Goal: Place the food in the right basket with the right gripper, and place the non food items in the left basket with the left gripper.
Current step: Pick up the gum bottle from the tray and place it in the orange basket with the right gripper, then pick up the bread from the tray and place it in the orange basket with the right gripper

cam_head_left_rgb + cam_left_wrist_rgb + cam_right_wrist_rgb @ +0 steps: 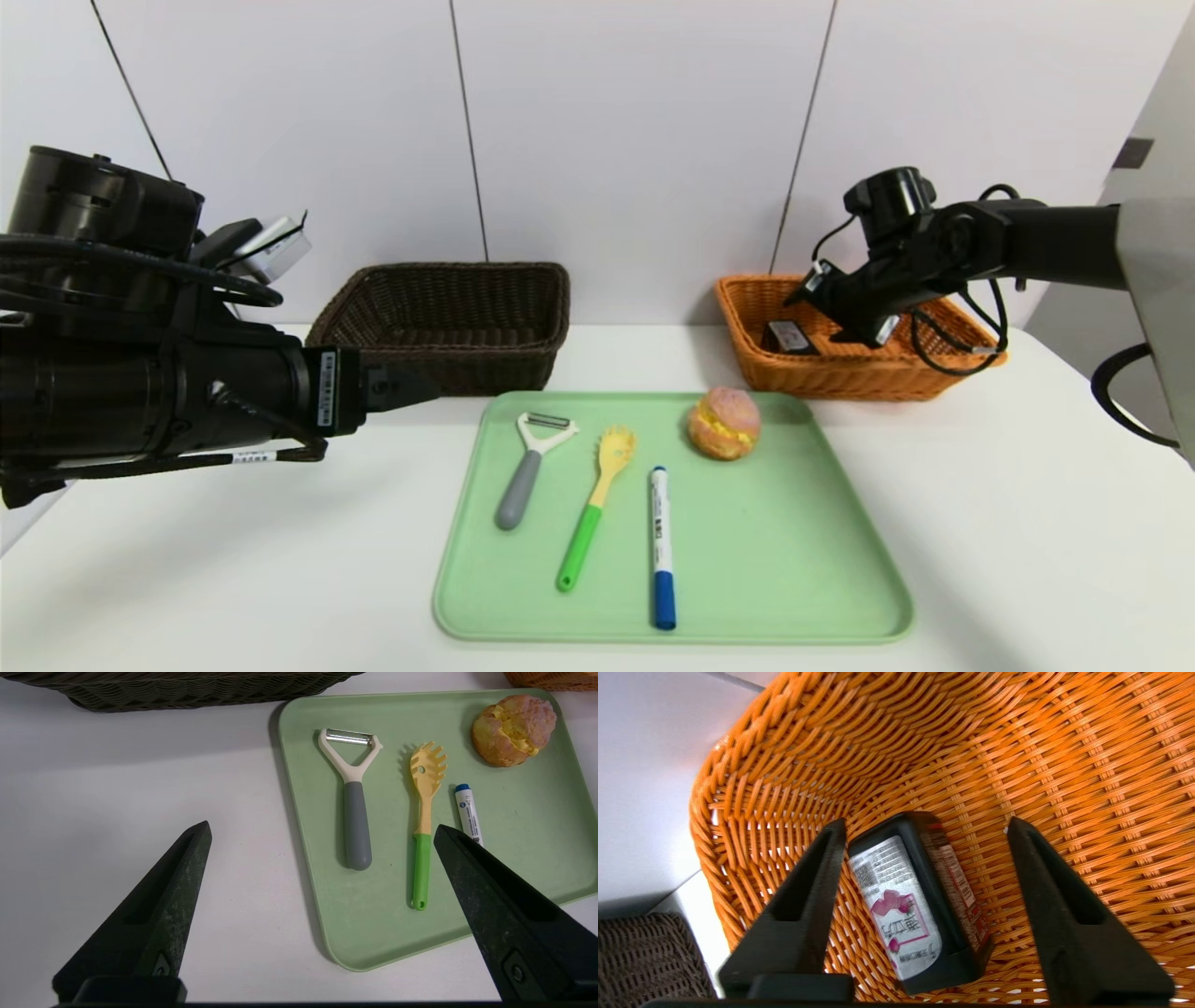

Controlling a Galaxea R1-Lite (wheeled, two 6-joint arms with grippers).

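My right gripper (pixel 808 289) (pixel 925 822) hangs open inside the orange right basket (pixel 822 378) (pixel 1064 765). The small black box (pixel 789 336) (pixel 901 896) lies on the basket floor between the fingers, close to one finger and well clear of the other. The pink-topped bun (pixel 724 423) (pixel 513 730) sits on the green tray (pixel 794 560). With it there are the grey-handled peeler (pixel 527 467) (pixel 355 807), the yellow pasta spoon (pixel 597 499) (pixel 423 821) and the blue-capped marker (pixel 661 546) (pixel 467 812). My left gripper (pixel 425 387) (pixel 321 827) is open and empty, above the table left of the tray.
The dark brown left basket (pixel 448 308) (pixel 187 690) stands behind the tray's left corner with nothing showing inside it. Both baskets sit against the white back wall. White tabletop surrounds the tray. Loose cables hang from the right arm over the orange basket's rim.
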